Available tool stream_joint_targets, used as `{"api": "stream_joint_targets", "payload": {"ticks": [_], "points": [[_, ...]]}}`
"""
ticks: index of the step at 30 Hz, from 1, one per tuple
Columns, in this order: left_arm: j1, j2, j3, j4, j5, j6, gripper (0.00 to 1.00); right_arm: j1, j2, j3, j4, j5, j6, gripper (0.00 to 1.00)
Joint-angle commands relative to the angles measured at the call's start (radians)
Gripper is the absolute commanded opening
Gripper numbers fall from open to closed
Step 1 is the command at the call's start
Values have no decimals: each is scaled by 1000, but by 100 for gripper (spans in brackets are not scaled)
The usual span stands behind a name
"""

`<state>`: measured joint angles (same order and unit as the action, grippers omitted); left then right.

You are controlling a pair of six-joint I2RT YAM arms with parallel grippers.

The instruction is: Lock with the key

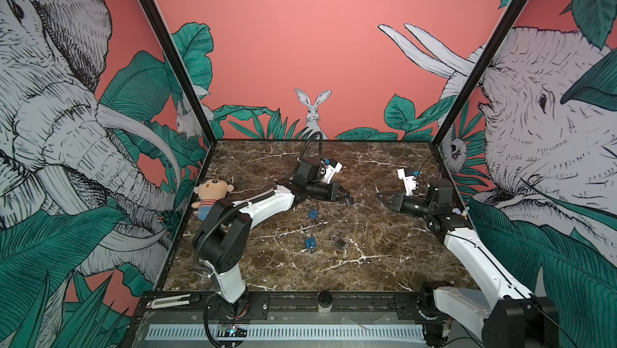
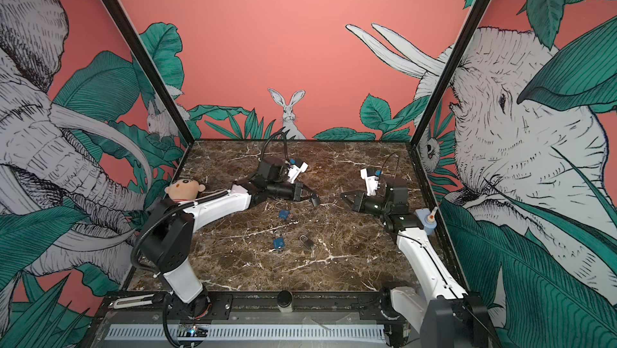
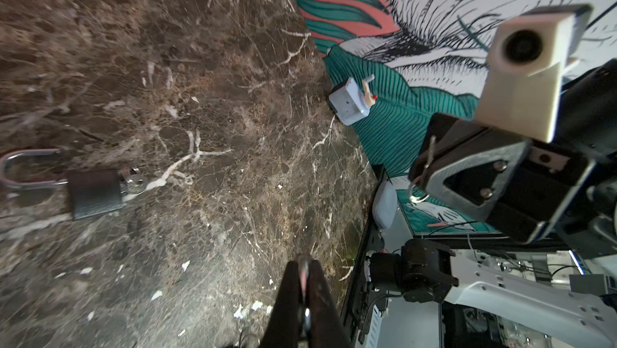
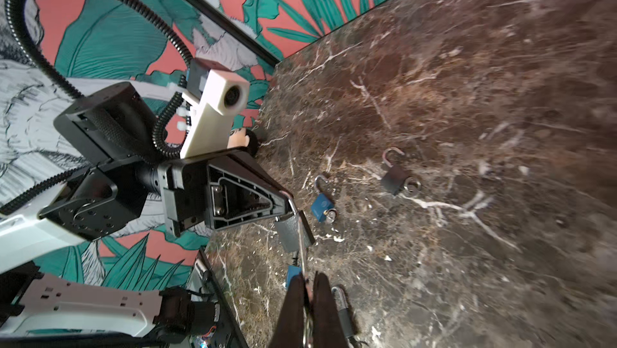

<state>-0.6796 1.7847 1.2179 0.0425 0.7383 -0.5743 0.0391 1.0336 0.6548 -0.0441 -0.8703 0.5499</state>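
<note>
Both grippers are seen clamped: the left gripper [image 4: 288, 198] on a grey padlock [image 4: 293, 233], which is held hanging above the marble table [image 1: 384, 263] near its middle, and the right gripper [image 3: 421, 162] on a key [image 3: 431, 149], which is held near the padlock but apart from it.

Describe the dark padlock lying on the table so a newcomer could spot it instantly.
On the marble tabletop, near its middle, four padlocks lie. The dark padlock is rightmost in both top views, beside a blue padlock. It is grey-black, not blue.
</note>
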Motion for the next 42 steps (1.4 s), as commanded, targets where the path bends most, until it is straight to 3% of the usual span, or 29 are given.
{"api": "stream_joint_targets", "payload": {"ticks": [1,7,21,42], "points": [[-15,58,82,-31,-13,31,0,-72,-29,-14,5,-1,21,0],[-81,228,256,-83,-16,42,0,-148,-69,-36,82,-14,76,0],[-118,533,577,-184,-38,10,0,-169,-87,-39,104,-34,92,0],[-153,700,746,-208,-31,-62,0,-169,-44,-35,91,-29,75,0]]}}
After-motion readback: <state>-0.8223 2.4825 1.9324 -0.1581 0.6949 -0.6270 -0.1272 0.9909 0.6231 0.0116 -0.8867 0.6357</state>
